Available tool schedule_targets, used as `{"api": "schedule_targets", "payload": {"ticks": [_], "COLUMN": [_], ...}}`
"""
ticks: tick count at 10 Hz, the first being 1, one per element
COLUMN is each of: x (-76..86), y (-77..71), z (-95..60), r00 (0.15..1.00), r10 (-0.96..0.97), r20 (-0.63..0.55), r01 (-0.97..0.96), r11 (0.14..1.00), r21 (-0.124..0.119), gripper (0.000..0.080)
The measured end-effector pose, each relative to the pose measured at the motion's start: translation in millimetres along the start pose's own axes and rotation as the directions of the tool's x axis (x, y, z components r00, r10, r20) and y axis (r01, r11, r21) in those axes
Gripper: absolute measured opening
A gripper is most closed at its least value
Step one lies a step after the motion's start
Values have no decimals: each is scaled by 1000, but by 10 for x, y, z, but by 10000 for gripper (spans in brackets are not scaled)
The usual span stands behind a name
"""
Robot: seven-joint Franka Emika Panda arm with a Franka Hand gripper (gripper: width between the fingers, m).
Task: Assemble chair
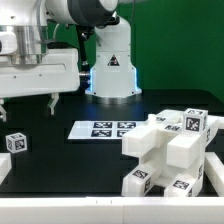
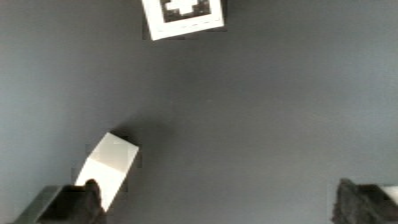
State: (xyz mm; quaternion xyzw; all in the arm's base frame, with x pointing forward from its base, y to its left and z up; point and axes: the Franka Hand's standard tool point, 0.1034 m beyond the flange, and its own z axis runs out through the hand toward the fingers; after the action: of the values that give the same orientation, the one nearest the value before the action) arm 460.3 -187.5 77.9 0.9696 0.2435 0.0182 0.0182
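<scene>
Exterior and wrist views of the chair assembly. The gripper (image 1: 28, 103) hangs above the black table (image 1: 60, 150) with its jaws spread wide and nothing between them; in the wrist view both fingertips (image 2: 71, 203) frame bare tabletop. A small tagged white block (image 1: 15, 142) lies below the gripper and slightly toward the exterior view's left, apart from it. The partly built chair (image 1: 172, 152), a blocky white stack of tagged parts, sits well off to the gripper's side, at the exterior view's right. The marker board (image 1: 104, 129) lies between the two. The stack's long axis appears to run diagonally from the near foreground toward the far right, with a tagged cube topmost. The step in hand is judged to be fetching the loose block: the open jaws should be centred over it and squared to its flat faces before descending, so that closing does not push it aside. A white sliver (image 2: 111, 165) near one fingertip cannot be identified.
</scene>
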Motion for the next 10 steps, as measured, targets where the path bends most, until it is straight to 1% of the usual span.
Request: {"api": "schedule_targets", "payload": {"ticks": [1,2,3,4,10], "x": [-147,-305,-379,-407,-412], "y": [37,84,95,90,89], "z": [117,267,354,380,385], "r00": [1000,998,997,996,996], "r10": [-16,-1,12,23,24], "r20": [26,58,78,85,86], "r01": [16,0,-14,-26,-26], "r11": [1000,1000,1000,999,999], "r21": [10,21,27,29,29], "gripper": [648,648,648,648,648]}}
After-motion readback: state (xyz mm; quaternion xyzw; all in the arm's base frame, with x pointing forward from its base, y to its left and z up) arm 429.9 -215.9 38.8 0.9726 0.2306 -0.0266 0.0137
